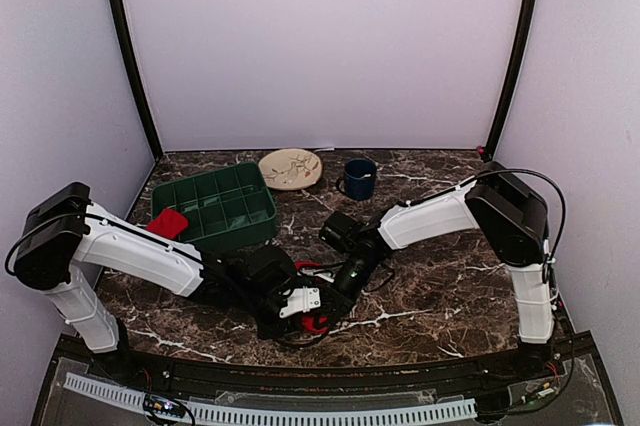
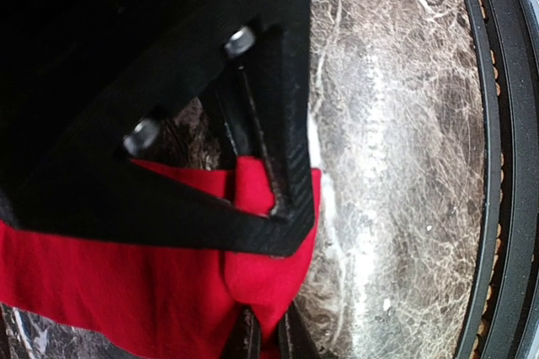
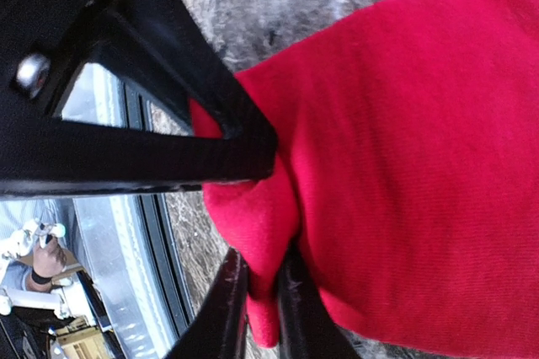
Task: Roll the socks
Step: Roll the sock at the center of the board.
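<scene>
The left claw (image 2: 269,275) and right claw (image 3: 257,224) each pinched the red sock (image 3: 404,165) on the counter (image 2: 396,165); its long axis was unclear.

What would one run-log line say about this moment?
left pincer: shut on red sock | right pincer: shut on red sock | where: front of table
</scene>
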You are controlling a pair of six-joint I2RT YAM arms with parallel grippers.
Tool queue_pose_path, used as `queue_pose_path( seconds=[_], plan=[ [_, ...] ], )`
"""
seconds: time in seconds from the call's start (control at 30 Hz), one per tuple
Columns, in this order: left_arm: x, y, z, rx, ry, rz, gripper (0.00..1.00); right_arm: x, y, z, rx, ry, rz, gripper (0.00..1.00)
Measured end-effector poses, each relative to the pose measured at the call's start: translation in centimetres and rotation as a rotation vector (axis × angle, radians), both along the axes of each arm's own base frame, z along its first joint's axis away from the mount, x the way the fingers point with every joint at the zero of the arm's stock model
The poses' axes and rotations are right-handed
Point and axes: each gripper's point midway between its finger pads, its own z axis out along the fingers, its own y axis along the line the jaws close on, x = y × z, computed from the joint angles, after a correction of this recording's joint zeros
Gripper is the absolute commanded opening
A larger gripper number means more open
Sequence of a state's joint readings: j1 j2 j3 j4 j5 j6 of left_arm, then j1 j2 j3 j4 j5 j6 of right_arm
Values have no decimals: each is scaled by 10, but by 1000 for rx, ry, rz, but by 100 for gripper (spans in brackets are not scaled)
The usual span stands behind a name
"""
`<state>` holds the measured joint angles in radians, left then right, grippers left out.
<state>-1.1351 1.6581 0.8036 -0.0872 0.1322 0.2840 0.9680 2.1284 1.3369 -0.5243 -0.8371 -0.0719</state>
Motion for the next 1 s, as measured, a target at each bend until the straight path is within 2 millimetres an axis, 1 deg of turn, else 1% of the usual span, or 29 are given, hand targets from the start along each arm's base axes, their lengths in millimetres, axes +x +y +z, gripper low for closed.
queue_pose_path(
  seconds=[0.07,0.13,0.17,0.3,0.57,0.8,1.0],
  plan=[
    [0,0,0,-1,4,2,0,0,0,0,0,4,-1,25],
    [1,0,0,-5,13,8,0,0,0,1,5,13,-4,34],
    [1,0,0,-8,20,9,0,0,-1,3,15,22,-4,37],
    [-2,0,2,-26,64,8,0,1,-2,6,36,35,-19,38],
    [2,3,1,-27,118,43,0,10,-9,6,62,38,-66,38],
    [4,6,1,-29,166,66,0,31,-21,6,68,2,-152,38],
    [7,9,3,-28,244,82,0,43,-30,6,61,-73,-214,38]
  ],
)
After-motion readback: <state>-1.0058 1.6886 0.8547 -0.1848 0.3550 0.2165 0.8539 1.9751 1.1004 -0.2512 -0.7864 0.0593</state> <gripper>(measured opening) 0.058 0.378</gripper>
